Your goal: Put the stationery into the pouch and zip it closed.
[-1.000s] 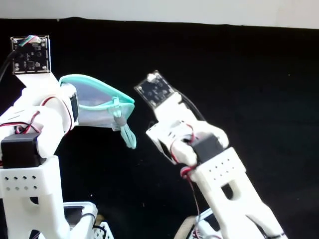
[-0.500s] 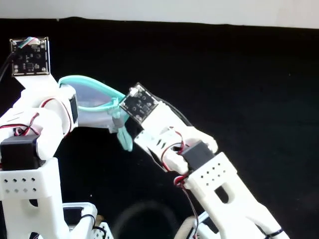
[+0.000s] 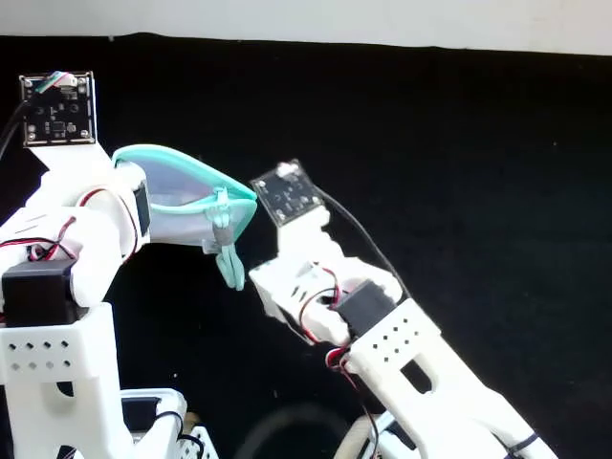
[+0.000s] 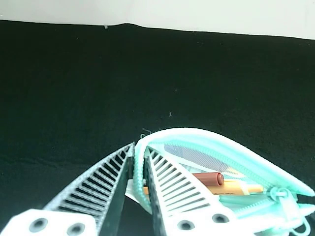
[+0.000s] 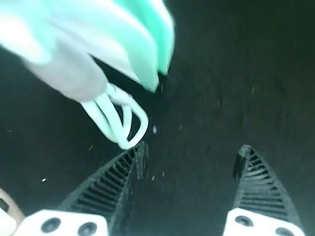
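Right pincer (image 5: 193, 147) agape beside pouch loop (image 5: 109, 125), black table (image 5: 221, 73)

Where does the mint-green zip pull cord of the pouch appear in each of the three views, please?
High view: the mint-green zip pull cord hangs from the end of the translucent mint-green pouch, left of centre.
Left wrist view: it dangles just past the zip slider.
Right wrist view: its loop hangs beside one fingertip of the open right gripper.
Shared landmark: that pouch.
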Available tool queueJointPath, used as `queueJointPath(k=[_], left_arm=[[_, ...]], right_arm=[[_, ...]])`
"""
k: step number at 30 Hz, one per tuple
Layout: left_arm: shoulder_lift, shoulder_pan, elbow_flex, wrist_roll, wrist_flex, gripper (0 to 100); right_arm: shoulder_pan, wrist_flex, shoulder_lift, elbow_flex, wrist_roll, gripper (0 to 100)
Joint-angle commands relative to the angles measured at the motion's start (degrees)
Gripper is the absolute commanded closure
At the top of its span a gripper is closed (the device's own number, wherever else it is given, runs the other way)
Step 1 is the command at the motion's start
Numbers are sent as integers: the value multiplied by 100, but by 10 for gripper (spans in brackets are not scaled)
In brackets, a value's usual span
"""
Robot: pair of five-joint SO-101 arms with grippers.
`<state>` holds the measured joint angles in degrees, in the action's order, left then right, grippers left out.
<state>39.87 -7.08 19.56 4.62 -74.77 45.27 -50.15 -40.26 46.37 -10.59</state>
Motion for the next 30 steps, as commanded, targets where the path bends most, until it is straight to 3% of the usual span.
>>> queueJointPath(k=[1, 9, 18, 30], left_arm=[[-171, 180, 163, 26, 0, 993], [-171, 180, 163, 26, 0, 993], [-171, 180, 163, 9, 0, 993], [-180, 145, 207, -9, -9, 993]], right_arm=[[92, 4, -22, 31, -246, 716], [1191, -22, 4, 31, -563, 716], [1710, 92, -66, 66, -554, 716], [1235, 2651, -66, 1508, -519, 716]])
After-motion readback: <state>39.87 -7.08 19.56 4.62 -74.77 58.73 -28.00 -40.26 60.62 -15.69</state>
